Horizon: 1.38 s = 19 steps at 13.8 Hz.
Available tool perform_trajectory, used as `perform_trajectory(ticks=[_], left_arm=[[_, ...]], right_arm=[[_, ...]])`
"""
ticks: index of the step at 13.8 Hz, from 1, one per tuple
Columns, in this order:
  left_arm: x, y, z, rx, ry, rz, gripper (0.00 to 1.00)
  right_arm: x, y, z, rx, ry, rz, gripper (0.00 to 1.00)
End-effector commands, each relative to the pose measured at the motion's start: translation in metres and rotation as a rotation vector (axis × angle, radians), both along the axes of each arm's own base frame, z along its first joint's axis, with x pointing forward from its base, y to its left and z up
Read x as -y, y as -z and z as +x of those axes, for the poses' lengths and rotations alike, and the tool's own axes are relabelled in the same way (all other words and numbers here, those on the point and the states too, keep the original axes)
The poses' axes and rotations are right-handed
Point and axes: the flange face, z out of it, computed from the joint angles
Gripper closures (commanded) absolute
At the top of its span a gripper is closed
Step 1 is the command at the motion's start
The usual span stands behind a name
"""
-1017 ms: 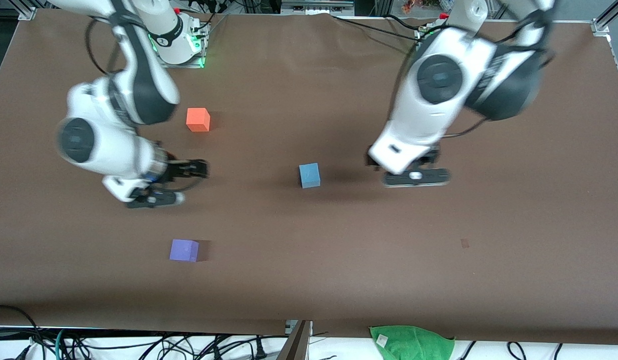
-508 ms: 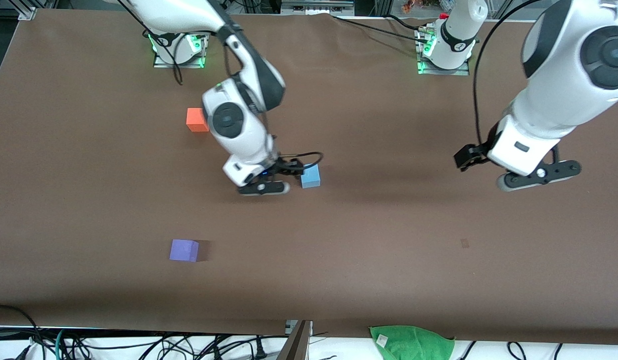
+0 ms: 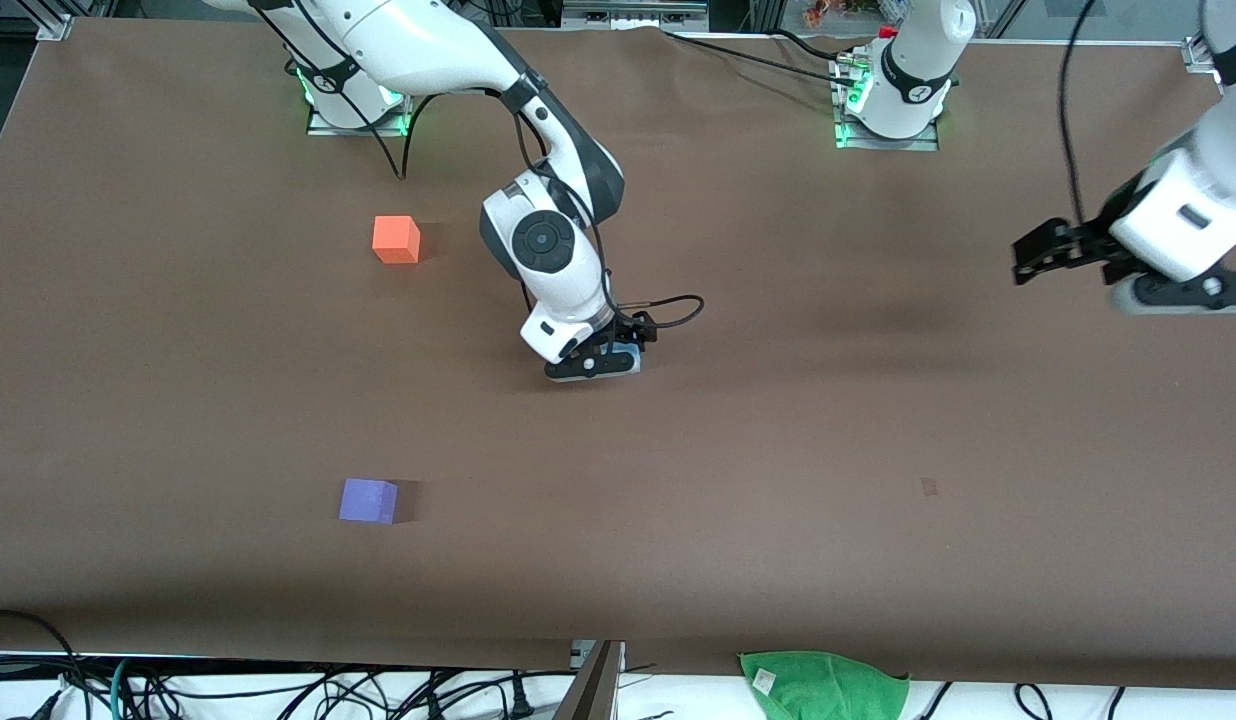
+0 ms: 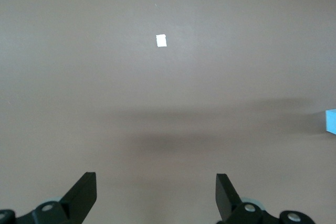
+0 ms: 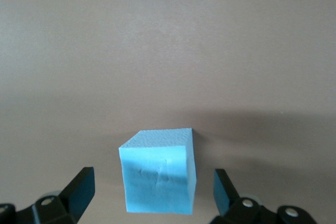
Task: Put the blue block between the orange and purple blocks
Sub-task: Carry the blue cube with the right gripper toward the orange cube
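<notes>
Brown surface, carrying orange block, purple block nearer the front camera, blue block toward the middle.

Both arms are glossy white, built of rounded shell segments with black bands at the joints. The right arm carries a round black cap with a small central disc on its wrist housing, and a thin black cable loops out beside the black two-finger right gripper, whose body has pale round fittings. The left arm ends in the black left gripper, with a black cable running up along it. Each base pedestal is white with a dark ring, a red button and green lights on a metal plate near the bench's top edge.
</notes>
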Motion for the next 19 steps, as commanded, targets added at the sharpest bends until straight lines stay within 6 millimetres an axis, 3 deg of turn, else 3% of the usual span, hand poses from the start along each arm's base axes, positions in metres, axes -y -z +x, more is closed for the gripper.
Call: perform_trajectory(ticks=[1, 4, 5, 7, 9, 10, 12, 15, 17, 19], left_arm=[[-0.007, 0.009, -0.027, 0.023, 0.027, -0.017, 0.0], [-0.001, 0.009, -0.03, 0.004, 0.041, -0.005, 0.0], [0.004, 0.008, -0.031, 0.001, 0.052, -0.004, 0.0], [0.0, 0.008, -0.03, 0.001, 0.047, -0.005, 0.0], [0.0, 0.01, -0.032, -0.017, 0.04, -0.005, 0.0], [0.003, 0.01, -0.035, -0.04, 0.044, -0.003, 0.0], [0.003, 0.008, -0.031, -0.054, 0.044, -0.004, 0.0], [0.004, 0.005, -0.031, -0.056, 0.044, -0.003, 0.0], [0.007, 0.005, -0.031, -0.056, 0.049, -0.003, 0.0], [0.008, 0.005, -0.031, -0.056, 0.047, -0.003, 0.0]], right_arm=[[-0.015, 0.018, -0.003, 0.036, 0.015, -0.002, 0.0], [-0.016, 0.045, -0.008, 0.039, 0.018, -0.008, 0.01], [-0.015, 0.048, -0.008, 0.044, 0.012, -0.013, 0.06], [-0.013, 0.05, -0.008, 0.045, 0.007, -0.021, 0.37], [-0.007, 0.045, -0.002, 0.049, 0.001, -0.028, 0.83], [0.008, 0.038, 0.009, 0.052, 0.008, -0.052, 1.0], [0.053, 0.005, 0.039, 0.037, -0.014, -0.125, 1.0], [0.159, -0.047, 0.084, -0.042, -0.007, -0.173, 1.0], [0.232, -0.057, 0.086, -0.082, -0.039, -0.173, 1.0], [0.313, -0.049, 0.079, -0.128, 0.001, -0.154, 1.0]])
